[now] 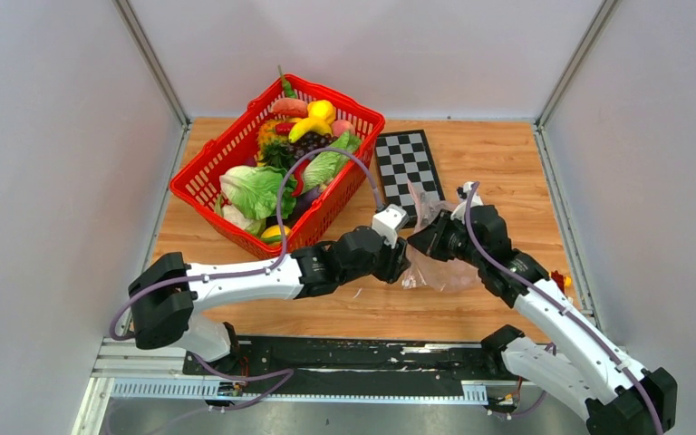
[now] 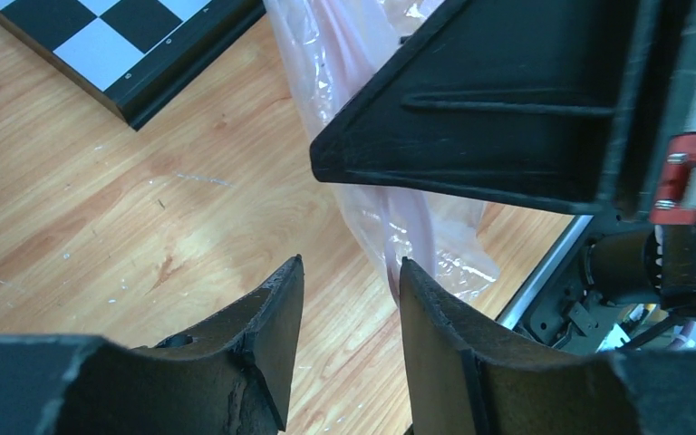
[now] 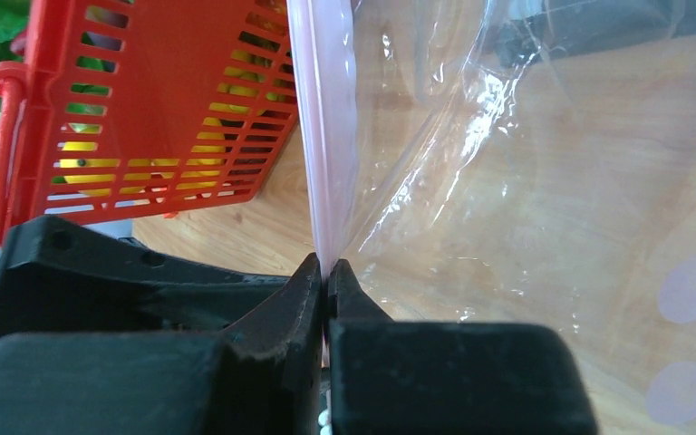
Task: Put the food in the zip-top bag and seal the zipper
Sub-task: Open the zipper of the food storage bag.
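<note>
The clear zip-top bag [image 1: 439, 270] hangs above the wooden table at centre right. My right gripper [image 3: 326, 265] is shut on its pale pink zipper [image 3: 323, 136] and holds the bag up. In the right wrist view the bag's clear wall [image 3: 544, 208] spreads to the right. My left gripper [image 2: 352, 272] is open just beside the bag's hanging edge [image 2: 397, 208]; nothing sits between its jaws. In the top view the left gripper [image 1: 397, 256] meets the bag from the left. The food [image 1: 263, 186] lies piled in the red basket.
The red mesh basket [image 1: 208, 195] stands at back left. A black and white checkerboard [image 1: 408, 168] lies behind the bag. A small red item [image 1: 557, 279] lies by the right table edge. Grey walls close in both sides.
</note>
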`<state>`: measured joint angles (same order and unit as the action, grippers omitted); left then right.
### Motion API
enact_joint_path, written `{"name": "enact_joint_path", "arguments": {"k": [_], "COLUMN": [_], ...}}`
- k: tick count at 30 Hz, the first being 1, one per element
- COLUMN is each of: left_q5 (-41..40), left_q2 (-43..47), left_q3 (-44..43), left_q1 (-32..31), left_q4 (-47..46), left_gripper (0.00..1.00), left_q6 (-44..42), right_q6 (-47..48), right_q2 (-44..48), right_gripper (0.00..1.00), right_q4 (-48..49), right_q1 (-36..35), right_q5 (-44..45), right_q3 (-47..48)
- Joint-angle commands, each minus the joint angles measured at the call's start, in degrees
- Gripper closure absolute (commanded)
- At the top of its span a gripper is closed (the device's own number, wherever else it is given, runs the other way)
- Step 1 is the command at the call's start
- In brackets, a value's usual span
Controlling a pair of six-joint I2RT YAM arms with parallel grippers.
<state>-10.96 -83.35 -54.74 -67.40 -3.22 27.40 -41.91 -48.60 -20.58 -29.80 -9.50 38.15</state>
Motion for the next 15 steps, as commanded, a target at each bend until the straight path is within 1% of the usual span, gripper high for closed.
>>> {"name": "enact_joint_path", "arguments": {"k": [1,8,9,13,15], "left_q5": [-1.8,0.7,1.1,2.2,3.1], "left_q2": [-1.5,-3.4,-3.5,-3.2,-2.7], "left_q3": [-1.7,-2.0,-1.9,-0.8,-0.4], "left_q1": [-0.2,-0.2,-0.2,-0.2,-0.1], "left_q4": [0.2,-2.7,-3.6,-6.6,-8.0], "left_gripper": [0.5,0.54,0.56,0.6,0.65], "left_q6": [0.5,0.4,0.6,1.3,1.2], "right_q6": [0.4,2.8,3.1,4.3,4.5], "right_q2": [1.9,1.4,1.6,2.2,2.4], "right_gripper": [0.99,0.97,0.97,0.96,0.96], "right_q4": [0.9,-1.6,-2.0,-3.2,-3.8], "right_q1": [0.1,0.1,0.1,0.1,0.1], "right_q5": [-1.9,-3.7,-3.6,-3.1,-2.8], "right_q3": [3.1,4.4,4.4,4.4,4.5]}}
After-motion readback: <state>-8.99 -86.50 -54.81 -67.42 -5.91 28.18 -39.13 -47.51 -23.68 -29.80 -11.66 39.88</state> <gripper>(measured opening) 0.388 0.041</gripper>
